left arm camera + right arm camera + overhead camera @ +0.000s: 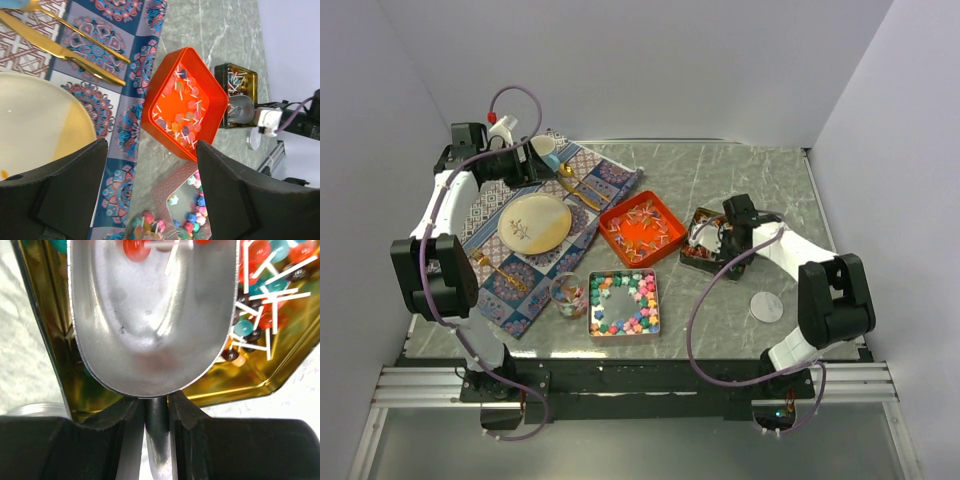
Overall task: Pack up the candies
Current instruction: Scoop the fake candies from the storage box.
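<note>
Pastel star candies (638,300) line the sides of a pink tin (595,330) at front centre. Small stick candies (642,228) lie in an orange tray (665,250), and more (265,295) lie in a gold-lined tin (698,262). My right gripper (157,407) is shut on the handle of a silver scoop (152,315). It holds the scoop bowl over that tin, with a red candy (135,247) at the scoop's far end. My left gripper (535,160) is open and empty, raised at the back left over the cloth.
A patterned cloth (510,280) on the left carries a cream plate (534,222) and gold cutlery (582,190). A small glass jar (568,295) with candies stands beside the pink tin. A round metal lid (766,306) lies at front right. A cup (544,147) stands at the back left.
</note>
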Controlling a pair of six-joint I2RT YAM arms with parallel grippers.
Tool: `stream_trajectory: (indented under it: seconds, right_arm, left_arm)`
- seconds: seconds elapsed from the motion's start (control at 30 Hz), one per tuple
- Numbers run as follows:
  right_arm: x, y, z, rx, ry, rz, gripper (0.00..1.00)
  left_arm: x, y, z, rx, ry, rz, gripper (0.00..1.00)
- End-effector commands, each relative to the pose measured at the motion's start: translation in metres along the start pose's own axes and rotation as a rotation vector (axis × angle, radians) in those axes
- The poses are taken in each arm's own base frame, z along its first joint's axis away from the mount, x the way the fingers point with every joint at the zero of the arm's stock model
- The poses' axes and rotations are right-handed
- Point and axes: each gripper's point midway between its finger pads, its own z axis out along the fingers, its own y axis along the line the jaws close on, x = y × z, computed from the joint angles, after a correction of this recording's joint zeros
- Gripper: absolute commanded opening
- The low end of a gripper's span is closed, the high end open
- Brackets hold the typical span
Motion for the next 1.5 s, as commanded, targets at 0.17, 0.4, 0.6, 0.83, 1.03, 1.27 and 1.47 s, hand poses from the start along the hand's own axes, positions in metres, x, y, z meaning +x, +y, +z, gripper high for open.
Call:
stream_trajectory:
  seconds: [0.17, 0.4, 0.6, 0.83, 1.03, 1.27, 1.47]
  right_arm:
    - [-0.054, 0.033, 0.016, -0.076, -0.369, 0.050, 0.00]
    - [-0.045, 0.024, 0.011, 0.015, -0.333, 0.058, 0.00]
    - [-0.039, 0.061, 0.003, -0.316, -0.274, 0.091, 0.04]
    - [-0.041, 0.069, -0.007, -0.507, -0.273, 0.109, 0.33]
    - [-0.043, 0.069, -0.015, -0.682, -0.246, 0.140, 0.41]
    - [-0.034, 0.063, -0.012, -0.781, -0.184, 0.185, 0.29]
    - [-0.021, 0.055, -0.001, -0.740, -0.201, 0.274, 0.00]
  left_arm:
    - [-0.011, -0.002, -0.009, 0.014, -0.024, 0.062, 0.78]
    - [-0.021, -0.005, -0.009, 0.022, -0.058, 0.062, 0.78]
    - [-0.024, -0.007, -0.008, 0.037, -0.057, 0.074, 0.78]
    - [-0.014, -0.005, -0.008, 0.040, -0.020, 0.071, 0.78]
    - [-0.012, 0.001, -0.005, 0.030, -0.004, 0.064, 0.78]
    - [-0.009, 0.009, 0.001, 0.015, 0.005, 0.047, 0.78]
    - [-0.007, 0.012, -0.001, -0.008, 0.006, 0.057, 0.78]
